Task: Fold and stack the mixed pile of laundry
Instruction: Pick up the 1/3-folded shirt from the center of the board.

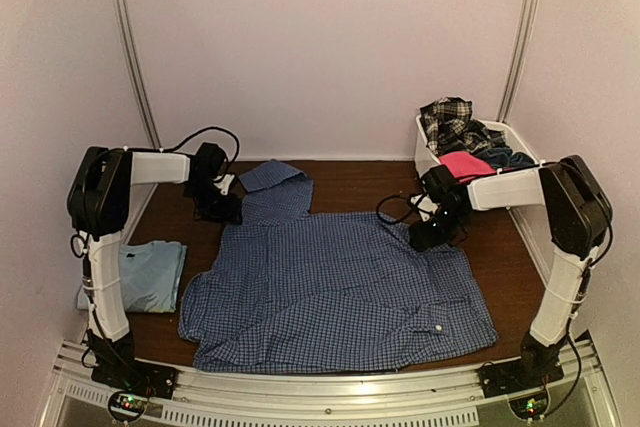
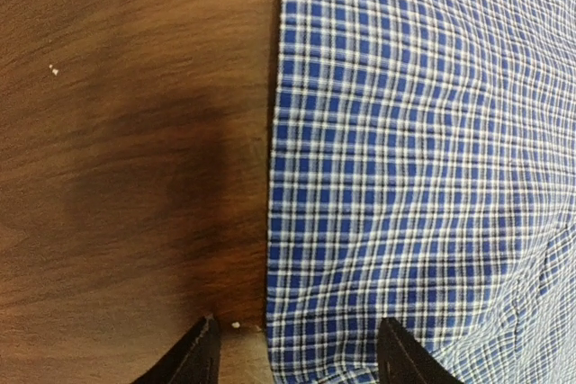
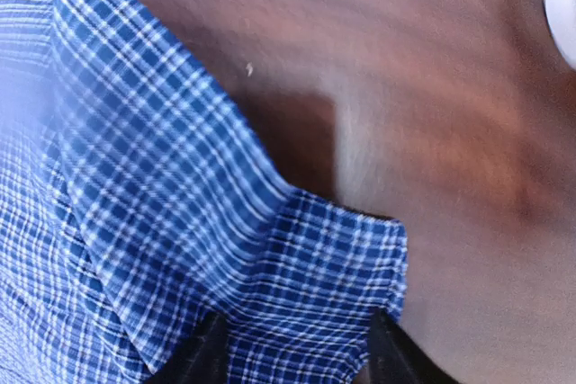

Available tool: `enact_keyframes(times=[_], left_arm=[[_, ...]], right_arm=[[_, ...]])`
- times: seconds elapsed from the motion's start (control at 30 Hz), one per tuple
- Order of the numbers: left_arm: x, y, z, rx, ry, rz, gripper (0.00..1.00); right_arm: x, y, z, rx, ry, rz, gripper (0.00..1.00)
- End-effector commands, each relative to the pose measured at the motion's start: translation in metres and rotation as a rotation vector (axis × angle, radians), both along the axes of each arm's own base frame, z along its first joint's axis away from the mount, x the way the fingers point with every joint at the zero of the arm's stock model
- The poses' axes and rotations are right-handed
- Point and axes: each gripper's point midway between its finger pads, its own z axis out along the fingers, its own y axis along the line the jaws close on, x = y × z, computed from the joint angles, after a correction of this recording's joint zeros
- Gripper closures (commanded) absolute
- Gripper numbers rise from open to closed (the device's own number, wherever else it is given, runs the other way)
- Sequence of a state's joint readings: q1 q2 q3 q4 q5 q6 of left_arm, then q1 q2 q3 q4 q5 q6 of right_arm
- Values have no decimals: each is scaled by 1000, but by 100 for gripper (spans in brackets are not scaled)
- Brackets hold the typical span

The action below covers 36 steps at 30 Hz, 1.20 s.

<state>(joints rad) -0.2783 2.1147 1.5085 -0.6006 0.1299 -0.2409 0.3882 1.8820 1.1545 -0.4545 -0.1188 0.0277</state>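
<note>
Straddling the cloth's side edge, the left fingers [image 2: 200,352] stand apart and grasp nothing. One tip is over bare counter [image 2: 135,132] and the other over the blue small-check button shirt [image 2: 423,150], whose edge runs straight away between them. The right fingers [image 3: 209,352] are also parted, hovering over a turned-back corner of the same shirt, though that view is smeared. Further out, the shirt lies spread mid-counter, broad hem toward the arm bases and narrower end at the far side. Each arm is near its own far corner, so the cloth lies inward from both. I judge the fold needs both corners pinched together. A folded light blue T-shirt [image 1: 150,275] sits at the left, and other pieces fill the white basket [image 1: 425,152] at the far right.
</note>
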Motion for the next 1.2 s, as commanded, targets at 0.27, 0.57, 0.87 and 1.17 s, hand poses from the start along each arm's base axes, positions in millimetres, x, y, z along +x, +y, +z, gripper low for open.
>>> enact_keyframes(times=[0.27, 0.57, 0.87, 1.17], left_arm=[[3, -15, 8, -122, -2, -23, 38], [17, -30, 1, -203, 0, -10, 44], [36, -34, 35, -218, -112, -39, 100], [24, -34, 104, -254, -303, -110, 100]], right_arm=[[-35, 3, -35, 20, 203, -16, 39], [-23, 11, -10, 62, 139, 4, 97], [3, 1, 66, 54, -72, -43, 100], [-1, -17, 91, 64, -156, -98, 100]])
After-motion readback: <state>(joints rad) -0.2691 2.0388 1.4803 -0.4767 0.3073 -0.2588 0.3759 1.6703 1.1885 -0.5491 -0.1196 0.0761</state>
